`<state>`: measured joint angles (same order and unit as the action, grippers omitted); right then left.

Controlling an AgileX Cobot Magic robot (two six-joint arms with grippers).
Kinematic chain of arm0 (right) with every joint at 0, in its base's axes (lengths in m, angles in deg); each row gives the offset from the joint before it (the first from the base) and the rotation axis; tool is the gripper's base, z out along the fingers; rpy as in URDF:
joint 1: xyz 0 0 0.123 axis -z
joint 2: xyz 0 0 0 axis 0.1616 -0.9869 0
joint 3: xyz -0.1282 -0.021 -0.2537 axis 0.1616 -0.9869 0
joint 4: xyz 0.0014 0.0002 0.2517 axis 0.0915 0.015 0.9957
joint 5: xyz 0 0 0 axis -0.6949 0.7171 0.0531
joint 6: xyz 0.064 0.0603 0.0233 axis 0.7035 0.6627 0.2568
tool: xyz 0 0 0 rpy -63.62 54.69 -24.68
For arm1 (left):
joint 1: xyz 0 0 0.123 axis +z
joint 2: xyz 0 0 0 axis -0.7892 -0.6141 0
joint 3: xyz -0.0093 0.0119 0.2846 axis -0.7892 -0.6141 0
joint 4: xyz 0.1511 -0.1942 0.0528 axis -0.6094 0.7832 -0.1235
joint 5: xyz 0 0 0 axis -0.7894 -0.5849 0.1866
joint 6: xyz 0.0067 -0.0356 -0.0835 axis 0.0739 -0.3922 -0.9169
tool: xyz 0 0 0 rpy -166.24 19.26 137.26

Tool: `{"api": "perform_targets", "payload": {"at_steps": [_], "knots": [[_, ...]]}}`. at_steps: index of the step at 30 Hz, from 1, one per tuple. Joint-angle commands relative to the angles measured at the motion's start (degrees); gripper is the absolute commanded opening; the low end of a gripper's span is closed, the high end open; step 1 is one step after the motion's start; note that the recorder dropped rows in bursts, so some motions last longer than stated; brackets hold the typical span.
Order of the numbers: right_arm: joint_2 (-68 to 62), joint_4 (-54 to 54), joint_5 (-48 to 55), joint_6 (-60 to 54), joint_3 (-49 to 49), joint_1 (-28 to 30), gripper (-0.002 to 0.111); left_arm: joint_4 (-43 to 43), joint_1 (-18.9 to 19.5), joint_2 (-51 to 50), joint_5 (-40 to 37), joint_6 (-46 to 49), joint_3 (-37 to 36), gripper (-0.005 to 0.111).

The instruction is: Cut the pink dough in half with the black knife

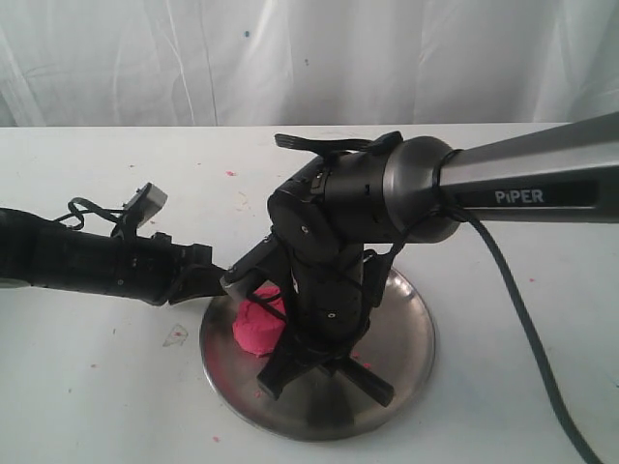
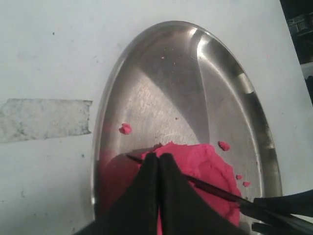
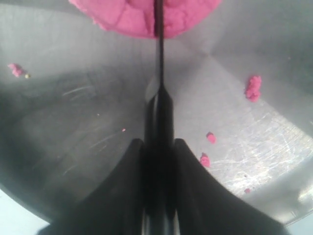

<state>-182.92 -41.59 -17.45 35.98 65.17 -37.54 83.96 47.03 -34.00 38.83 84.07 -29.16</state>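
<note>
Our right gripper (image 3: pixel 159 161) pinches the black knife (image 3: pixel 159 73), blade running straight ahead into the pink dough (image 3: pixel 142 17) on the plate (image 3: pixel 73 122); our left gripper (image 2: pixel 157 164), pressed together, is at the plate's rim.

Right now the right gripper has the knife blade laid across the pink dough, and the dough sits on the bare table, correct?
One thing is off: the pink dough is not on the bare table, it sits on the steel plate, as the left wrist view shows. The rest holds: the right gripper grips the knife, whose blade lies across the dough.
</note>
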Motion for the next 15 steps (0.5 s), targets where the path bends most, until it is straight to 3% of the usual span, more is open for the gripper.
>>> {"api": "perform_targets", "payload": {"at_steps": [1,4,9,15], "knots": [[0.2,-0.5,0.3,-0.4,0.5,-0.1,0.0,-0.1,-0.3,-0.3,-1.6,0.4,0.1,0.0],[0.2,-0.5,0.6,-0.4,0.5,-0.1,0.0,-2.9,-0.3,1.4,-5.6,-0.4,2.7,0.0],[0.2,-0.5,0.6,-0.4,0.5,-0.1,0.0,-14.4,-0.3,3.9,-1.7,-12.2,6.9,0.0],[0.2,-0.6,0.3,-0.4,0.5,-0.1,0.0,-18.2,-0.3,3.0,-0.3,-15.0,7.5,0.0]]}}
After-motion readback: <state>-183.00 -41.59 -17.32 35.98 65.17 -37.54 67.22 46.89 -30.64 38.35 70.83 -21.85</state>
